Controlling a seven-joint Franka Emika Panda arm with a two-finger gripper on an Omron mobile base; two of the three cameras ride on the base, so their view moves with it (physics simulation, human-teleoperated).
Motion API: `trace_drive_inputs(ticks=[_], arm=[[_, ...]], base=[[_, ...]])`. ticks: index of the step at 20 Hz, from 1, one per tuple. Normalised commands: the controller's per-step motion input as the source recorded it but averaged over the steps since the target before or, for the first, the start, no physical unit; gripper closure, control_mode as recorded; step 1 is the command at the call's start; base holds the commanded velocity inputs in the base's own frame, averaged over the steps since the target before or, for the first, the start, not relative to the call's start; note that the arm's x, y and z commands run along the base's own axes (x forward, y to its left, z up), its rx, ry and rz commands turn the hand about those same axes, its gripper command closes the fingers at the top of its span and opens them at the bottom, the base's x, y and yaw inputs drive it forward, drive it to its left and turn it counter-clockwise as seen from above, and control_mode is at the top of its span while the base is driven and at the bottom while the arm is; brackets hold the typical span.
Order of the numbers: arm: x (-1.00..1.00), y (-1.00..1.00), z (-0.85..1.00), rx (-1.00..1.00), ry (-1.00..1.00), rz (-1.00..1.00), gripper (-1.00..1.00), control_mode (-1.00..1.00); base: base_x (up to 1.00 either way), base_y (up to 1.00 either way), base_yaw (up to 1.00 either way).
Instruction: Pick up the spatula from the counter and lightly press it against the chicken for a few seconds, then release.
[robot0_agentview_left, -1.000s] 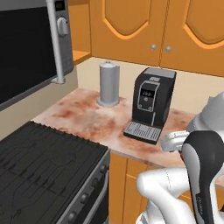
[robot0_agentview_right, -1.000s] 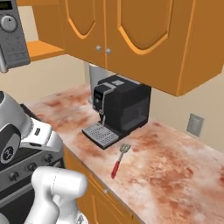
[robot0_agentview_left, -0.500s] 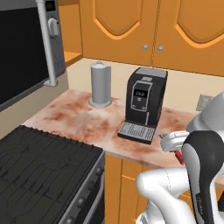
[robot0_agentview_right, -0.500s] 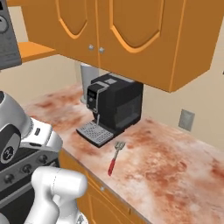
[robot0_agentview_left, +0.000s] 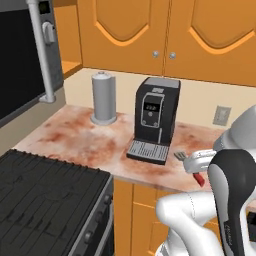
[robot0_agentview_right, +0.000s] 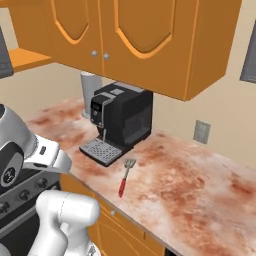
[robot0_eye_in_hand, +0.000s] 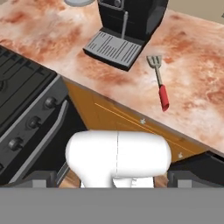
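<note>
Spatula (robot0_eye_in_hand: 159, 81) on counter (robot0_eye_in_hand: 197, 57), well beyond wide-spread tool (robot0_eye_in_hand: 118, 177).

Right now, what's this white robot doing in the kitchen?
A white robot arm on a rolling base faces the mottled reddish stone counter. Its job starts with picking up the small spatula with a red handle and a metal head. That spatula lies flat and untouched on the counter, just right of the black coffee machine's drip tray. The two-finger gripper is open and holds nothing, and it hangs out in front of the counter's edge, short of the spatula.
</note>
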Motion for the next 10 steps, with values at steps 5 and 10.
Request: trace_drive_inputs(ticks=[5, 10], arm=[[0.00, 0.00, 0.00, 0.00, 0.00, 0.00, -1.00, 1.00], [0.00, 0.00, 0.00, 0.00, 0.00, 0.00, -1.00, 1.00]], base=[[-0.24, -0.96, -0.25], [-0.19, -0.62, -0.13]])
